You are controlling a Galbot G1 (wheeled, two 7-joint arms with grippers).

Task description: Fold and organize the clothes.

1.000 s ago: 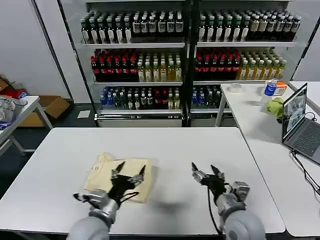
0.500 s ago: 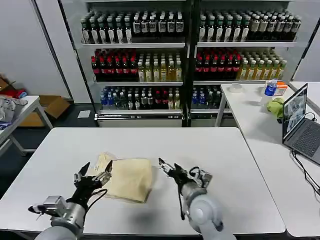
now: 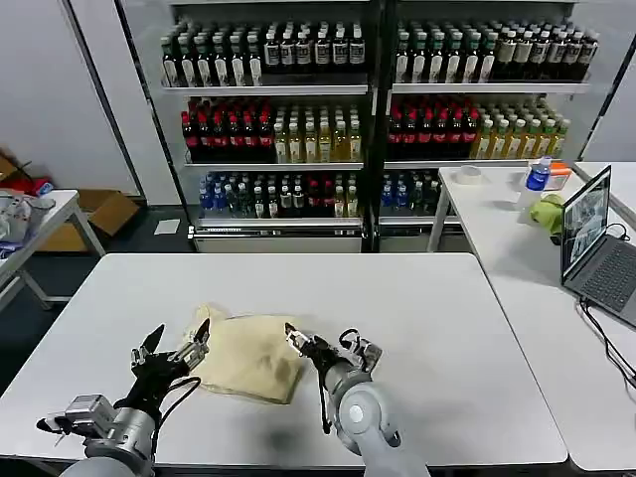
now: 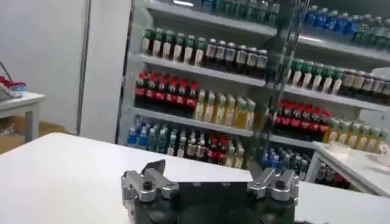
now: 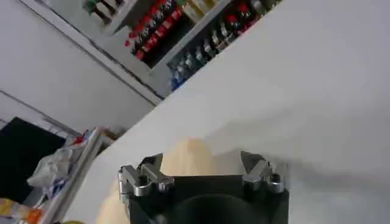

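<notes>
A white counter (image 3: 417,318) is filling the lower half of the head view. The T-shirt (image 3: 243,356) is lying on it in the lower left of centre, already folded into a compact, roughly rectangular bundle, with a rumpled bit of cloth sticking out at its upper left corner. The folding is judged to be largely done; tidying that loose corner and placing the bundle neatly are what is judged to be left.

The right gripper (image 3: 301,340) is being held at the bundle's right edge, fingers spread wide and holding nothing; whether the cloth is being touched cannot be told. In the right wrist view the pale cloth (image 5: 189,155) is showing just beyond the right gripper (image 5: 203,167). The left gripper (image 3: 171,350) is hovering just beside the bundle's left edge, fingers spread wide and empty.
</notes>
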